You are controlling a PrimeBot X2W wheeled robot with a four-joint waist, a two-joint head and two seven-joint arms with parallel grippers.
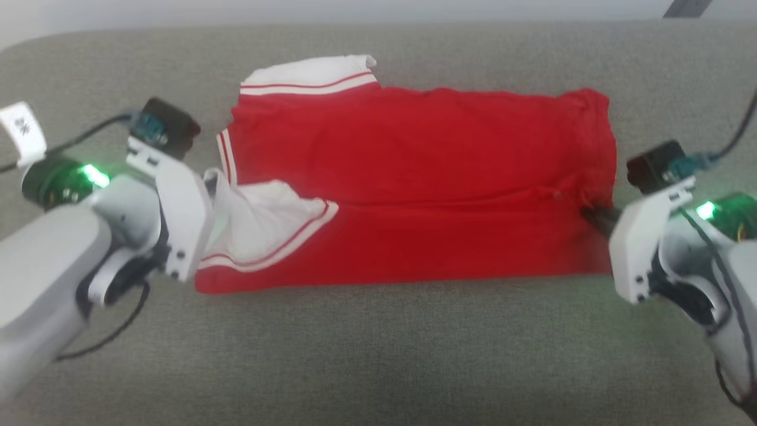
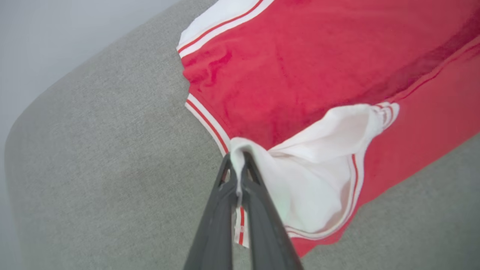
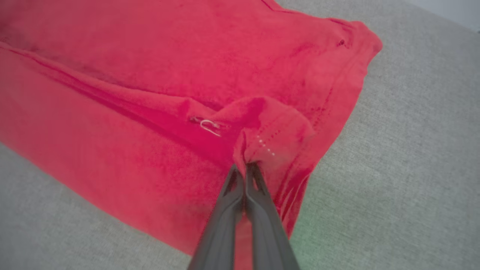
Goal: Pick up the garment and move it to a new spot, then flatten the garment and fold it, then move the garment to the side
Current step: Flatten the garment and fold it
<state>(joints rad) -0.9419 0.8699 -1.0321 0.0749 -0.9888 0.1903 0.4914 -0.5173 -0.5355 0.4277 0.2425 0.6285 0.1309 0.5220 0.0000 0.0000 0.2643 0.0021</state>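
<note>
The garment [image 1: 414, 177], a red jersey with white panels and red-and-white striped trim, lies folded lengthwise across the grey cushion. My left gripper [image 1: 214, 188] pinches its white edge at the left end; in the left wrist view the dark fingers [image 2: 240, 176] are shut on that white cloth [image 2: 318, 165], lifted a little. My right gripper [image 1: 594, 216] is shut on a bunched red hem at the right end, and the right wrist view shows the fingers [image 3: 243, 176] closed on a raised fold of the garment [image 3: 187, 75]. No number shows on the cloth.
The grey fabric cushion [image 1: 378, 355] stretches wide in front of the garment and on both sides. Its rounded back edge [image 1: 177, 35] meets a pale wall. Cables hang from both wrists.
</note>
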